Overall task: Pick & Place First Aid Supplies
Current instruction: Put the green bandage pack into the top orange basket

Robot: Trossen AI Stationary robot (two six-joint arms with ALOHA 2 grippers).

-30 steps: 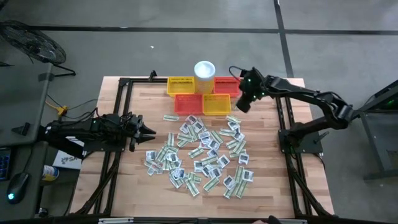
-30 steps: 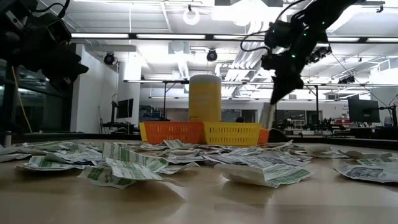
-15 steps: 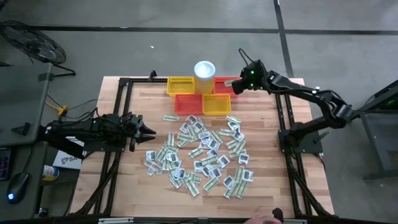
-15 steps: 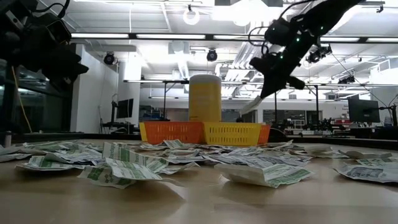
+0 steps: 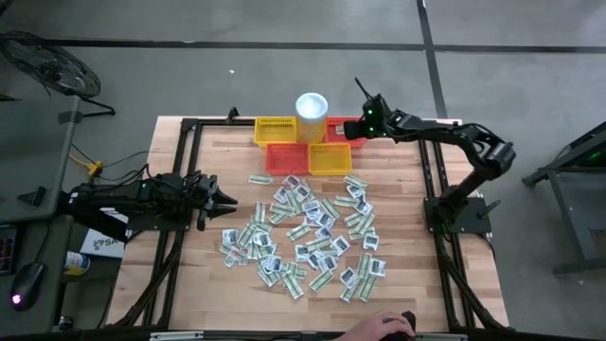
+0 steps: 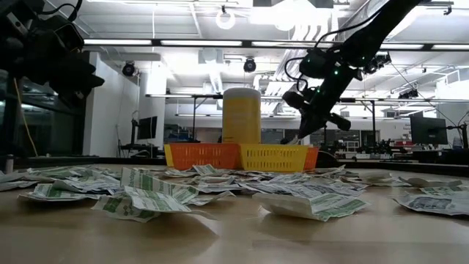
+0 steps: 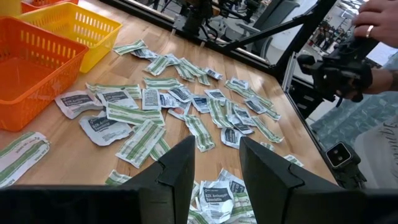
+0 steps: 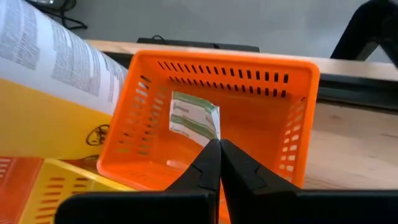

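Observation:
Many first aid supplies, small white and green sachets [image 5: 303, 232], lie spread on the wooden table [image 5: 407, 208]. At the far edge stand two yellow baskets [image 5: 276, 130] [image 5: 329, 157] and two red-orange ones [image 5: 286, 157] [image 8: 273, 118], beside a large yellow tub with a white lid [image 5: 311, 106]. My right gripper [image 8: 219, 152] hangs over the far right red-orange basket, shut on one green-and-white sachet [image 8: 194, 118]. My left gripper [image 7: 217, 168] waits open at the table's left, short of the pile, with nothing between its fingers. My right gripper pinches the sachet's lower corner [image 8: 212, 140] between its two fingertips. The fingers slant down from the table's right side toward the basket. The sachet stands out past the fingertips, lifted clear above the basket's inside.
The tub leans over the baskets in the right wrist view [image 8: 56, 68]. A black frame [image 5: 189, 128] borders the table's left, far and right sides. A person's hand [image 5: 379, 330] shows at the near edge; bare wood lies right of the pile.
My right gripper, still shut on the sachet, has gone toward the table's far edge and somewhat left, from beside the yellow basket to over the far right red-orange basket. It has sunk and rolled about its own axis.

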